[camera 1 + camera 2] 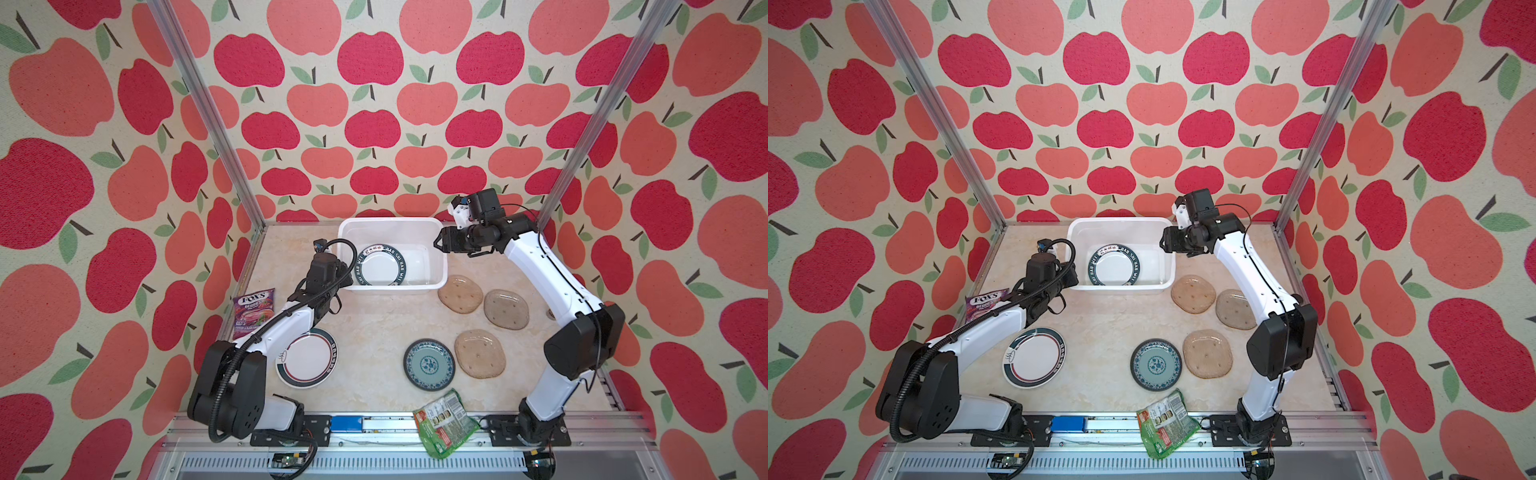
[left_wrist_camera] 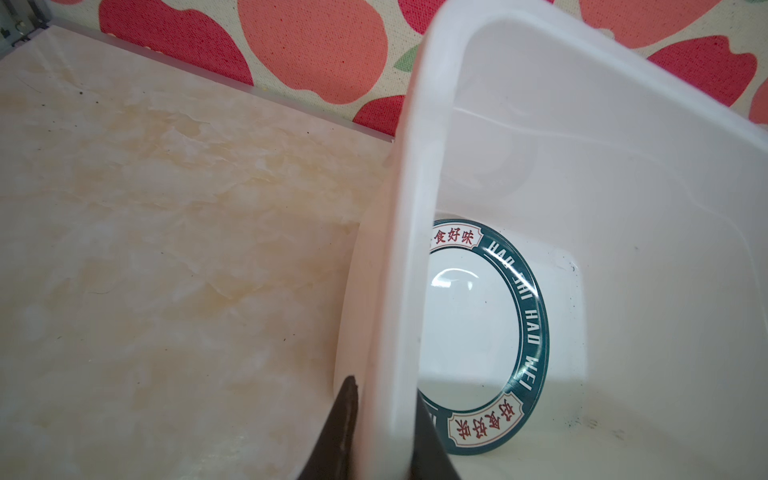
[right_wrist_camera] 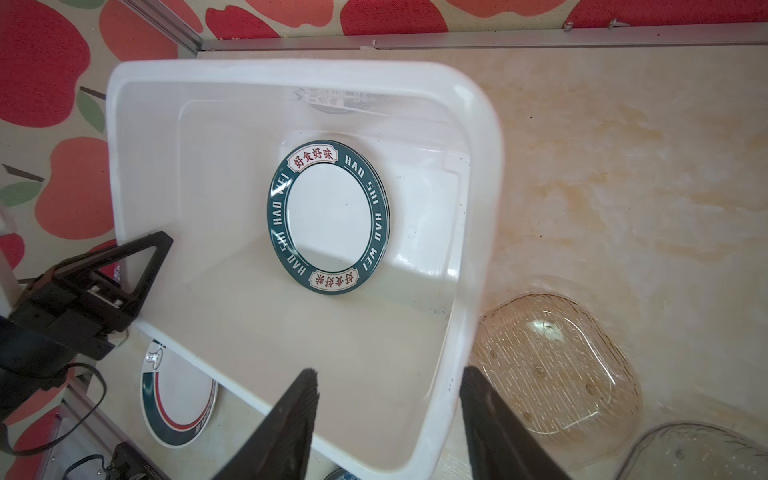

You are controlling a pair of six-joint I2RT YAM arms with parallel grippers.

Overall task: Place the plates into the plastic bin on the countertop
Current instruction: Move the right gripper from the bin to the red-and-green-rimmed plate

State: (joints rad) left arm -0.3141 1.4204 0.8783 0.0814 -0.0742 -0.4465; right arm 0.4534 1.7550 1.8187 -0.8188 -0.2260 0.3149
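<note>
**Item 1: plastic bin** [image 1: 392,289]. It stands mid-back on the surface [image 1: 374,324]. It holds a lettered teal-rimmed plate [image 1: 382,266] lying toward the left-hand wall. Whether another plate sits under it cannot be told.

**Item 2: left pincer** [image 2: 384,399]. It is clenched on the bin's left wall, one finger outside and one inside.
- Risk: the wall looks thin and flexible, so any pull or lift would likely drag or tip the bin and send the plate inside sliding.
- Risk: the wall may also bow and slip free.

**Item 3: right pincer** [image 3: 388,372]. It is released and empty, hovering over the bin's right-hand rim.
- Risk: a straight descent could strike the rim and shove the bin against the left grip.

**Item 4: white plate** [image 1: 309,359]. It lies on the surface, partly under the left forearm.
- Risk: a lowered elbow may clip it.

**Item 5: plates to the right of the bin.** All four lie flat on the surface.
- The first amber plate [image 1: 460,294] and second amber plate [image 1: 506,308] lie edge to edge.
- The third amber plate [image 1: 480,353] lies edge to edge with the patterned teal plate [image 1: 429,365].
- Risk: the low, glassy rims offer little to pinch, so a slip is likely.
- Risk: a finger worked under one plate would probably nudge its neighbour.
- Risk: a plate dropped onto the ceramic in the bin could chip.

**Item 6: green packet** [image 1: 444,419] and **purple candy bag** [image 1: 253,309]. The packet overhangs the front rail and the bag sits at the left edge. Neither is for the bin.
- Risk: a sweeping arm could knock either one off.
</note>
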